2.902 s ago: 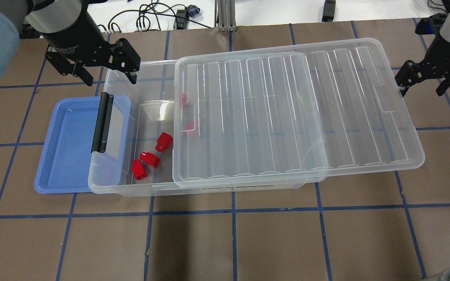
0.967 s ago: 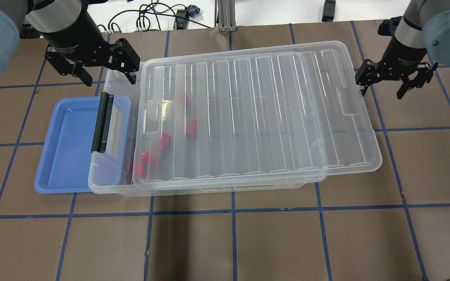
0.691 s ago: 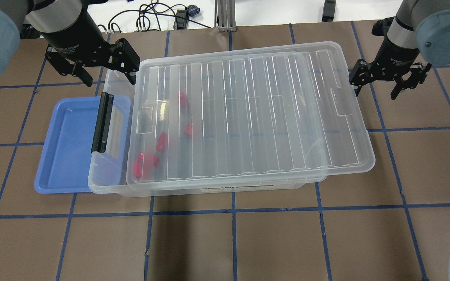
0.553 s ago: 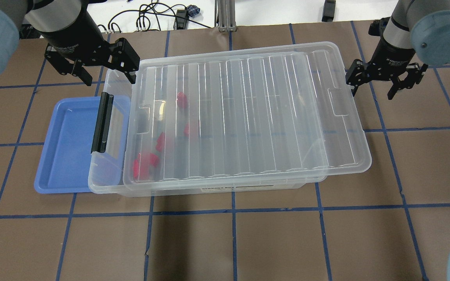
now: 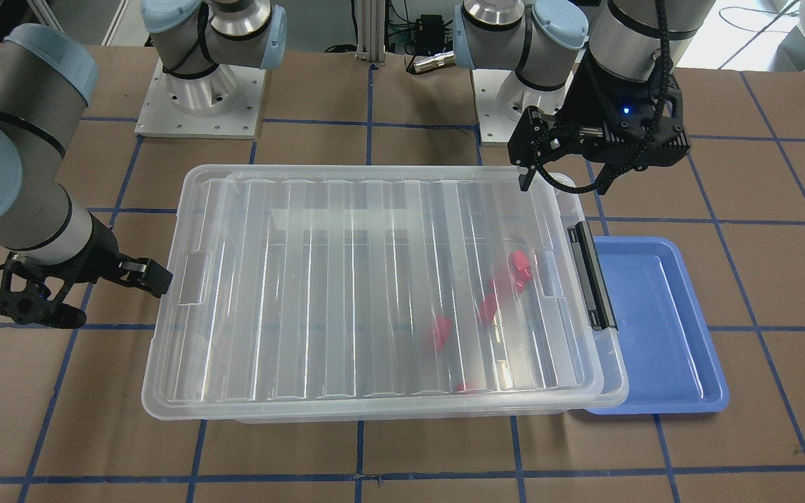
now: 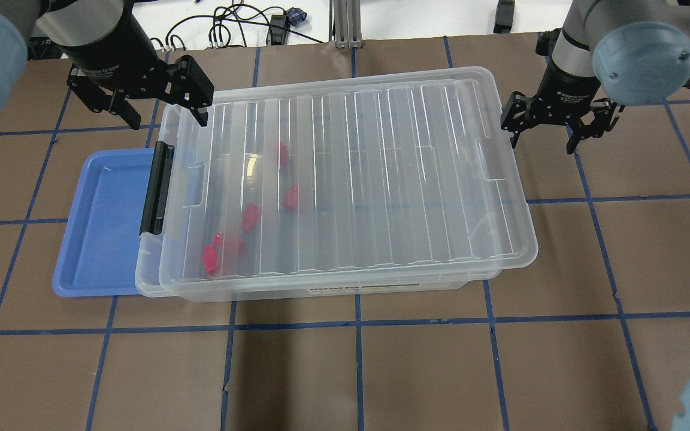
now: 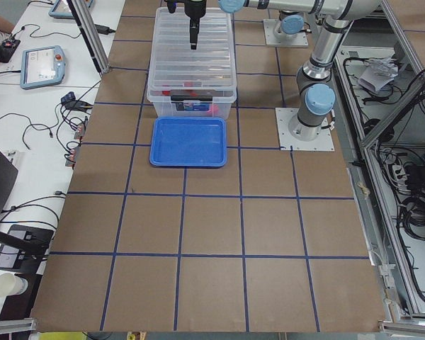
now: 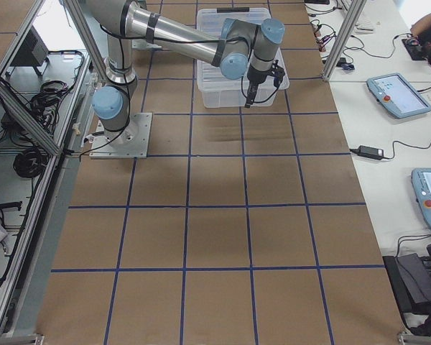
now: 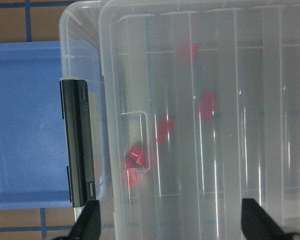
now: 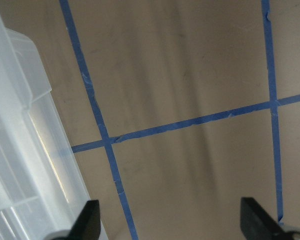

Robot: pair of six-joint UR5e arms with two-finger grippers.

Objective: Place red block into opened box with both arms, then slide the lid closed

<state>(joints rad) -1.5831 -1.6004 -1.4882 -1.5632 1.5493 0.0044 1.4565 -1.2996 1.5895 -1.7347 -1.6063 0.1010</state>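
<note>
The clear box point(image 6: 152, 281) stands mid-table with the ribbed lid point(image 6: 381, 179) lying over nearly all of it; a narrow strip at the latch end stays uncovered. Several red blocks point(image 6: 250, 216) lie inside under the lid, also seen from the front point(image 5: 490, 304) and in the left wrist view point(image 9: 162, 131). My left gripper point(image 6: 170, 124) hangs open over the box's far left corner, holding nothing. Open as well, my right gripper point(image 6: 542, 143) is at the lid's right short edge, with one finger point(image 6: 511, 126) close against it. The lid's edge point(image 10: 20, 125) fills the left of the right wrist view.
A shallow blue tray point(image 6: 96, 221) lies against the box's left end, beside the black bar latch point(image 6: 156, 188). Brown table paper with blue tape lines surrounds everything. Cables lie beyond the table's far edge point(image 6: 231, 24). Both arm bases point(image 5: 200, 91) stand behind the box.
The lid has slid left over the box, now covering the red blocks. My right gripper moved left behind it, still open. The left gripper has stayed put.
</note>
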